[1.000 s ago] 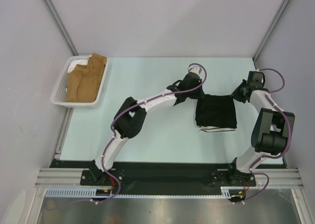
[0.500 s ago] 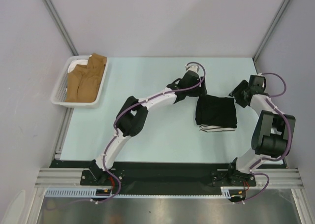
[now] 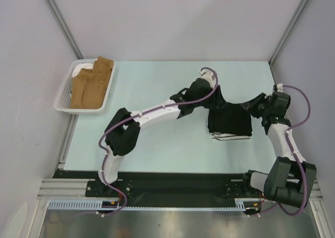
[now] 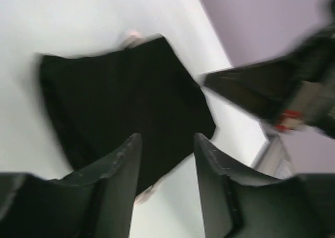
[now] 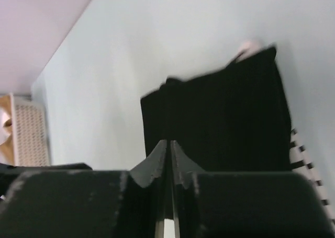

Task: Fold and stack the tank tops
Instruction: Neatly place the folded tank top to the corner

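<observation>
1. The right pincer (image 3: 251,105) sits at the right side of the folded stack, and its own wrist view shows the fingers pressed together (image 5: 168,143) with nothing visible between them, their tips in the air above the black cloth.
2. The left pincer (image 3: 215,99) is over the stack's far left corner. Its wrist view is blurred but shows the fingers spread (image 4: 167,138) with only open space between them. They do not touch the cloth.
3. The black tank top (image 3: 229,120) lies folded into a rough rectangle in the right half of the counter (image 3: 157,144), about midway between its near and far edges.
4. The striped tank top (image 3: 230,137) lies under the black one. Only a thin band of white with black lines shows along the stack's near edge, and again at the side in the right wrist view (image 5: 309,162).
5. A white slatted basket (image 3: 63,95) stands at the counter's far left corner, well apart from the stack, with brown garments (image 3: 91,85) heaped inside.
</observation>
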You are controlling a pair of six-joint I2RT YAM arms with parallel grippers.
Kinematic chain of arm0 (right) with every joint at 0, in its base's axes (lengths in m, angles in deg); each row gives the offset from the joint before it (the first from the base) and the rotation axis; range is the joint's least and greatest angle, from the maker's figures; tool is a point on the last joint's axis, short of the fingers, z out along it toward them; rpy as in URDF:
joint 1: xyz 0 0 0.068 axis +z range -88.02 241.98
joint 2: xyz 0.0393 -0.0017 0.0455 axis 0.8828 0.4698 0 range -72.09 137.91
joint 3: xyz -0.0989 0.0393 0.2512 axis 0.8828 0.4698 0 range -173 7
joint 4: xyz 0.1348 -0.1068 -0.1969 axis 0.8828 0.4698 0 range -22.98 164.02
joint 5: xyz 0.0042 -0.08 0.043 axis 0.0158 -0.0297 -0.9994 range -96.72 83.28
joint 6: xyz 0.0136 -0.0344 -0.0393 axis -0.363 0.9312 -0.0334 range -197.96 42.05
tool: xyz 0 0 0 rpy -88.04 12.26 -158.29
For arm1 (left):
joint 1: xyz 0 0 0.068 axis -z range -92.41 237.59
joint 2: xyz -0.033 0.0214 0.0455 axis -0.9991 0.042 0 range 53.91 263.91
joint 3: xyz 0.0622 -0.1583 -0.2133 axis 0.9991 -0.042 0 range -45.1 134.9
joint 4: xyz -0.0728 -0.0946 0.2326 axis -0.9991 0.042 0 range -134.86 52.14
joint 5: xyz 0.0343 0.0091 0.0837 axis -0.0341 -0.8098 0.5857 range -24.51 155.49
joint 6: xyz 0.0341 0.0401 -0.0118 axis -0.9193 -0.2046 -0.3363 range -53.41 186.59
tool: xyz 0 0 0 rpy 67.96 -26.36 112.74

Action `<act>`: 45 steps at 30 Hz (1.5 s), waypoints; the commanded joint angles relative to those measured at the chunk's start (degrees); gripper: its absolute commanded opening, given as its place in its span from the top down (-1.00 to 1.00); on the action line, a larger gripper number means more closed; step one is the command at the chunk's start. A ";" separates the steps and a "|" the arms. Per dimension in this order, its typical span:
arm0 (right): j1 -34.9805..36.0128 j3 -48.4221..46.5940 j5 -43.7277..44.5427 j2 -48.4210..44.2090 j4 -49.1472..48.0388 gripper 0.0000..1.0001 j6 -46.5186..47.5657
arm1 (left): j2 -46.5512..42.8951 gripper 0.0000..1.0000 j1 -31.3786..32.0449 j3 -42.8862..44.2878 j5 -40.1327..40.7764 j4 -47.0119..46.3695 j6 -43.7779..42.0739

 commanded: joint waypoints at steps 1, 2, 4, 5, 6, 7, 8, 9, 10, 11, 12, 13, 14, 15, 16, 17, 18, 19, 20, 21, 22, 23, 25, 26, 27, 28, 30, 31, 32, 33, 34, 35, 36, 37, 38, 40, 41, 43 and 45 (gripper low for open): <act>-2.08 7.68 -13.49 3.58 -10.51 0.86 -6.74 | 0.72 0.03 1.78 -4.95 -9.70 -8.91 5.89; -3.65 9.45 -15.33 4.64 -12.92 1.00 -8.34 | 2.12 0.17 1.61 -5.05 -11.37 -10.76 8.51; -4.98 13.22 -19.65 7.37 -18.88 1.00 -10.89 | 6.69 0.32 0.73 -4.96 -14.71 -11.65 10.64; -5.51 13.86 -18.96 9.64 -18.83 1.00 -10.64 | 7.49 0.42 0.55 -6.96 -14.81 -12.18 11.69; -6.82 14.38 -17.82 10.45 -18.05 1.00 -9.94 | 7.41 0.42 0.38 -8.72 -13.94 -12.88 11.79; -7.44 15.26 -17.12 11.06 -17.60 1.00 -9.41 | 6.71 0.43 0.46 -10.74 -11.15 -13.50 11.70; -8.23 16.75 -15.80 11.42 -17.69 1.00 -8.71 | 6.01 0.43 0.46 -14.59 -9.64 -14.11 11.35; -8.85 17.37 -15.10 11.16 -17.77 1.00 -8.62 | 5.13 0.43 0.46 -16.20 -8.41 -14.47 11.00; -9.55 17.64 -14.39 10.46 -17.51 1.00 -8.44 | 3.38 0.42 0.46 -17.60 -7.36 -14.56 10.56; -9.56 17.64 -13.17 9.67 -16.99 1.00 -7.57 | 2.76 0.42 0.37 -18.66 -5.26 -13.60 9.34; -9.56 16.68 -12.11 7.23 -14.37 1.00 -7.04 | 1.97 0.42 0.37 -18.59 -4.54 -12.46 8.72; -9.64 16.07 -10.97 5.64 -12.69 1.00 -6.43 | 1.26 0.41 0.37 -18.50 -3.75 -11.32 7.93; -9.56 15.02 -7.74 4.14 -10.50 1.00 -5.46 | -0.92 0.40 0.46 -18.67 -2.00 -9.66 6.36; -9.56 12.74 -5.44 2.13 -7.78 0.98 -3.37 | -2.25 0.39 0.64 -19.11 -0.85 -8.94 5.73; -9.47 11.59 -3.51 -1.46 -2.27 0.87 -2.39 | -3.74 0.37 0.72 -19.63 0.29 -7.80 5.12; -9.38 10.79 -0.01 -3.50 -0.22 0.77 -1.59 | -7.06 0.31 0.90 -20.86 2.30 -7.27 4.15; -9.29 9.39 1.59 -5.26 3.11 0.61 -0.54 | -8.48 0.27 0.99 -21.39 2.93 -6.66 3.54; -9.21 9.12 2.65 -8.58 4.10 0.42 -0.10 | -10.24 0.22 0.99 -22.01 2.94 -5.95 3.09; -8.51 8.85 3.80 -9.66 4.89 0.19 0.52 | -12.87 0.12 1.08 -23.14 5.72 -4.47 2.22; -7.89 8.33 4.76 -10.72 7.69 0.10 0.96 | -14.37 0.07 1.08 -23.85 6.36 -3.93 2.04; -7.19 7.37 6.17 -12.38 9.45 -0.13 1.57 | -15.69 0.03 1.08 -24.55 7.06 -1.66 1.86; -5.53 6.84 9.23 -12.92 11.04 -0.35 1.49 | -16.84 -0.06 1.08 -26.21 7.50 -1.21 1.42; -4.03 5.87 13.72 -14.76 17.54 -0.99 -0.95 | -20.62 -0.17 1.08 -28.50 8.47 -0.42 1.42; -2.63 6.04 16.18 -15.64 18.86 -1.00 -1.84 | -22.11 -0.19 1.08 -30.52 9.00 -0.06 1.42; -1.83 6.39 17.24 -16.52 21.05 -1.00 -3.50 | -24.21 -0.22 1.08 -31.76 9.44 0.03 1.42; -1.13 6.83 18.04 -17.31 21.94 -1.00 -7.00 | -25.45 -0.25 1.08 -32.90 9.79 0.12 1.77; 1.42 8.41 18.57 -19.77 23.87 -0.99 -10.97 | -28.52 -0.26 1.08 -35.89 10.49 0.47 1.95; 2.47 8.93 18.57 -20.82 24.15 -0.99 -12.30 | -29.58 -0.27 1.08 -37.90 10.93 0.99 2.03; 3.96 9.98 19.53 -22.57 24.85 -0.99 -15.44 | -30.46 -0.29 1.08 -38.79 11.37 1.52 2.03; 6.59 10.43 19.54 -23.81 25.03 -0.99 -15.99 | -31.95 -0.33 1.08 -39.76 12.07 2.13 2.03; 8.18 11.04 18.93 -25.04 24.16 -0.99 -16.00 | -34.66 -0.50 1.08 -40.72 13.99 3.18 2.03; 9.59 11.75 18.06 -26.27 23.54 -0.99 -15.04 | -36.52 -0.57 1.08 -43.34 14.88 3.63 1.86; 10.82 12.01 18.13 -28.28 23.53 -0.99 -14.34 | -38.28 -0.62 1.08 -44.67 16.11 4.15 1.77; 13.18 12.02 18.22 -29.17 23.71 -0.99 -13.37 | -42.47 -0.81 1.08 -46.25 17.25 4.68 1.51; 13.99 12.28 17.61 -30.31 23.45 -0.99 -12.15 | -44.69 -0.99 1.08 -49.58 19.53 4.86 1.42; 17.22 13.51 18.04 -33.04 22.83 -0.99 -8.89 | -49.34 -1.00 0.99 -53.37 21.48 5.30 1.42; 17.95 13.95 19.87 -33.66 23.35 -0.99 -8.79 | -53.89 -1.00 1.08 -56.87 23.31 5.48 1.42; 18.74 15.79 19.46 -34.72 23.98 -0.99 -9.49 | -59.27 -1.00 1.08 -60.33 25.17 6.36 2.03; 19.97 16.76 17.26 -34.90 24.67 -0.99 -10.54 | -68.23 -1.00 1.16 -66.11 27.36 6.62 2.74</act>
